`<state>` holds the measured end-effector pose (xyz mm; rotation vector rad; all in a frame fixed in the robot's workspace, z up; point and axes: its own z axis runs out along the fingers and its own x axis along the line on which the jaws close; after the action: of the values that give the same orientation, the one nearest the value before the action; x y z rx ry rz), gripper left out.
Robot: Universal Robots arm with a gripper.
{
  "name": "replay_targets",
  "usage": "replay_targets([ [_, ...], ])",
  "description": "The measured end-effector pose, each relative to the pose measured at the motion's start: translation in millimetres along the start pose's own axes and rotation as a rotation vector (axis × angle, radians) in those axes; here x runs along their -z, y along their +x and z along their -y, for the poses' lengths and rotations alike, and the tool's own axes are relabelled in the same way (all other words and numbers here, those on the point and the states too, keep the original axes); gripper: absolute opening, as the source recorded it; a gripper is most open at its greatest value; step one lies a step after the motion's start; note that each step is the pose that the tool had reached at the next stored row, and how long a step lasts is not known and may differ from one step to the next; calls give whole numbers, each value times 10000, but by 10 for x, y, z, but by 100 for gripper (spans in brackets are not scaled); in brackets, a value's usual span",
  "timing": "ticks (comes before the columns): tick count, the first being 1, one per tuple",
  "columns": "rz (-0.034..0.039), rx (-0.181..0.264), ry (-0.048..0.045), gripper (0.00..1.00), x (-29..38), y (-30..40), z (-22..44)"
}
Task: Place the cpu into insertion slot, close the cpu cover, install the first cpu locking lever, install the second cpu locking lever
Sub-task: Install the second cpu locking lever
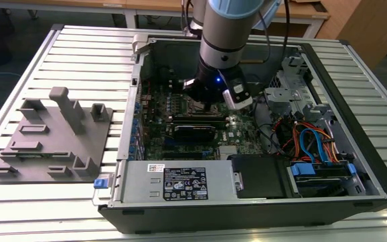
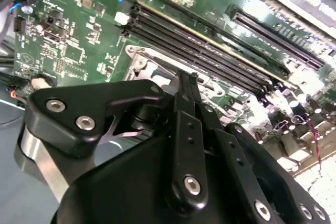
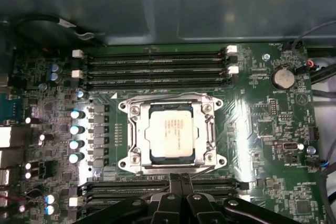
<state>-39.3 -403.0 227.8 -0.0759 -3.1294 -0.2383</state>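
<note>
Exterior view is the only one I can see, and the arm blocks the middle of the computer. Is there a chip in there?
Observer: Yes. In the first wrist view a square silvery chip sits in the middle of the green board.
Operator: Is anything on top of it?
Observer: A thin metal frame lies flat around its edges, and the chip shows through the frame's window.
Operator: And the gripper?
Observer: In the first wrist view the gripper is shut and empty, just beside that frame.
</note>
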Motion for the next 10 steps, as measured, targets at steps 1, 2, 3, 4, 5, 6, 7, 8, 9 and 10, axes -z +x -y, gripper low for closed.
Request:
replay_targets([
  [1, -2, 1, -32, 11, -2, 13, 11],
  [2, -4, 2, -68, 11, -4, 27, 19],
  [3, -7, 1, -102, 11, -7, 42, 26],
  [4, -10, 1, -129, 11, -10, 56, 33],
  [5, -12, 1, -148, 11, -14, 70, 39],
  [6, -13, 1, -169, 11, -19, 84, 45],
  [7, -15, 0, -189, 11, -24, 100, 52],
  [8, -17, 0, -208, 11, -29, 114, 58],
  [9, -17, 0, -223, 11, -35, 127, 64],
  [10, -18, 0, -236, 11, -41, 139, 71],
])
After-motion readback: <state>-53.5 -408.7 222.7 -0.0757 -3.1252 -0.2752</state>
